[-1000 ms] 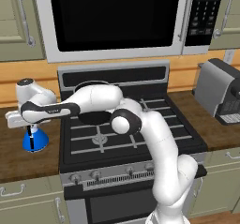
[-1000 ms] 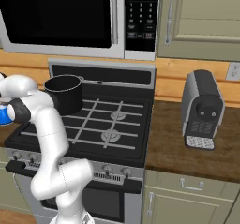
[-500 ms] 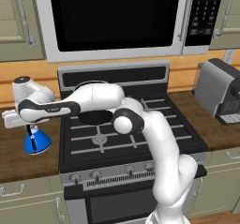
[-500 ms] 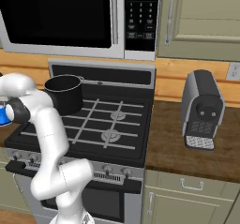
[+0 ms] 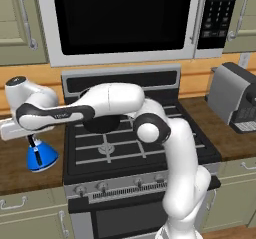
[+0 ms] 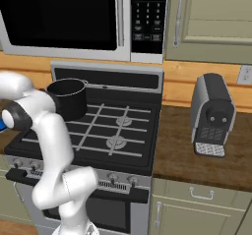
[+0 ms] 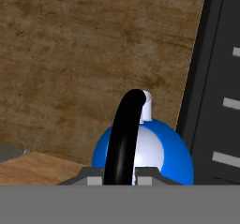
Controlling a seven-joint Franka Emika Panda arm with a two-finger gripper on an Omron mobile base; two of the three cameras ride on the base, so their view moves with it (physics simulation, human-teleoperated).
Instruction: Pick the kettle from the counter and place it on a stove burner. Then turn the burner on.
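The blue kettle is seen left of the range, apparently just above the desk. Its black handle is clamped in the claw; being thin, it could swing or slip during carrying.

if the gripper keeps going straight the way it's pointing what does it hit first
Most likely the kettle: its black arched handle rises right at the gripper in the hand view, with the counter beneath it. Depth is hard to judge.

kettle base cut off, gripper fingertips hidden — grip unclear
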